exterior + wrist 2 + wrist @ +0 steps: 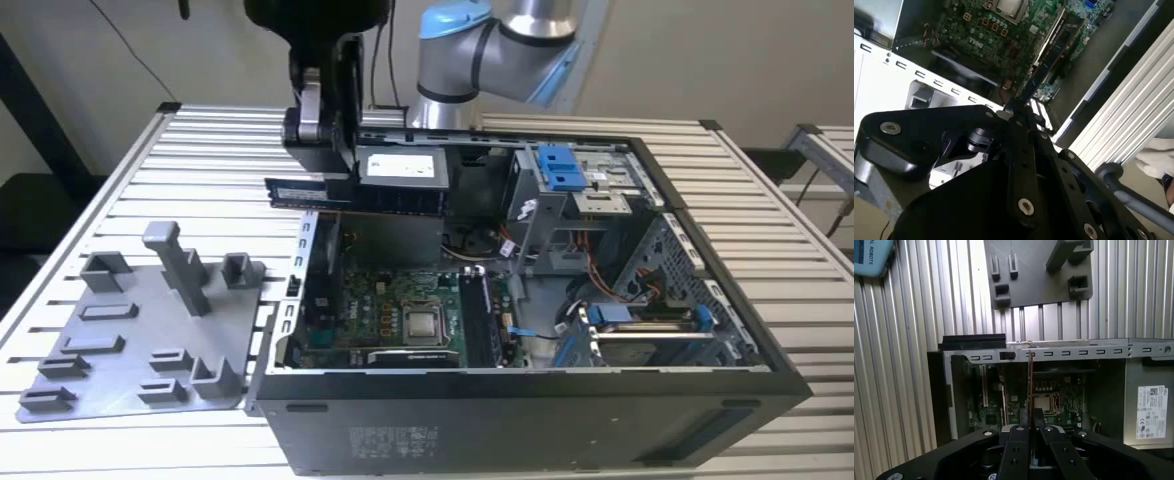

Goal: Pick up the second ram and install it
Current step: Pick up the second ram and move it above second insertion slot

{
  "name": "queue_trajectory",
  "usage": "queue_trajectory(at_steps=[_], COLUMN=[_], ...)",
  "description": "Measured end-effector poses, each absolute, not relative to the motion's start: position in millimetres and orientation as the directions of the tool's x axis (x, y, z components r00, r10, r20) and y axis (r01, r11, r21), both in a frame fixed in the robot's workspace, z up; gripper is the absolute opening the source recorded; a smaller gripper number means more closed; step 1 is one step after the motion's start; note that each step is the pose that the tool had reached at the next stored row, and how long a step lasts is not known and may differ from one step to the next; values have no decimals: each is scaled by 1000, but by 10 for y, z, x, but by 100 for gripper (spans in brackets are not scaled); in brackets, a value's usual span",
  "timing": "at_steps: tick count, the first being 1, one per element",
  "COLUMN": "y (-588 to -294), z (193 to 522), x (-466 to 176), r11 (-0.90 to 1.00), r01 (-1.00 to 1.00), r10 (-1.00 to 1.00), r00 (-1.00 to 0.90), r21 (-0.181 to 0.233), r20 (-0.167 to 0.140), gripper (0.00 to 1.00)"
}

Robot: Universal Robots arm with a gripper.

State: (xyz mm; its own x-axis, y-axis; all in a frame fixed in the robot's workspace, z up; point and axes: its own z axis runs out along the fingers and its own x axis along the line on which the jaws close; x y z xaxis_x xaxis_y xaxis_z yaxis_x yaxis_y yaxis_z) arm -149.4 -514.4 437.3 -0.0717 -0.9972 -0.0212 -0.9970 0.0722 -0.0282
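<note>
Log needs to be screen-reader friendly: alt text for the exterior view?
The gripper holds the second ram roughly level above the open computer case, clear of the motherboard inside. A grey fixture plate lies on the slatted table at the exterior view's left of the case.

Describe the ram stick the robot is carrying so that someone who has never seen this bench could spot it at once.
Find the open computer case on the slatted table; the black gripper hangs over its rim at the exterior view's left. The second ram is the thin dark stick held level in its jaws, in the air, unlike the installed stick on the motherboard.
</note>
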Motion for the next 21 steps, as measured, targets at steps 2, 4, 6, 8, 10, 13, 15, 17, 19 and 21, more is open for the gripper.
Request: queue_trajectory(at_steps=[2,4,6,8,10,13,15,17,19,21], y=[-5144,-5145,-5144,-5145,-5145,-5144,-5145,-5145,-5144,-5145], z=[4373,4372,4372,4372,4372,4372,4372,4372,4373,4372], x=[-1431,-1364,-1292,-1230,-1165,-1067,-1001,-927,-845,-771], r11=[72,72,72,72,72,72,72,72,72,72], r01=[-997,-997,-997,-997,-997,-997,-997,-997,-997,-997], r10=[-997,-997,-997,-997,-997,-997,-997,-997,-997,-997], r00=[-72,-72,-72,-72,-72,-72,-72,-72,-72,-72], r21=[-28,-28,-27,-27,-27,-27,-27,-27,-27,-26], r20=[-21,-21,-21,-21,-21,-21,-21,-21,-21,-21], gripper=[14,14,14,14,14,14,14,14,14,14])
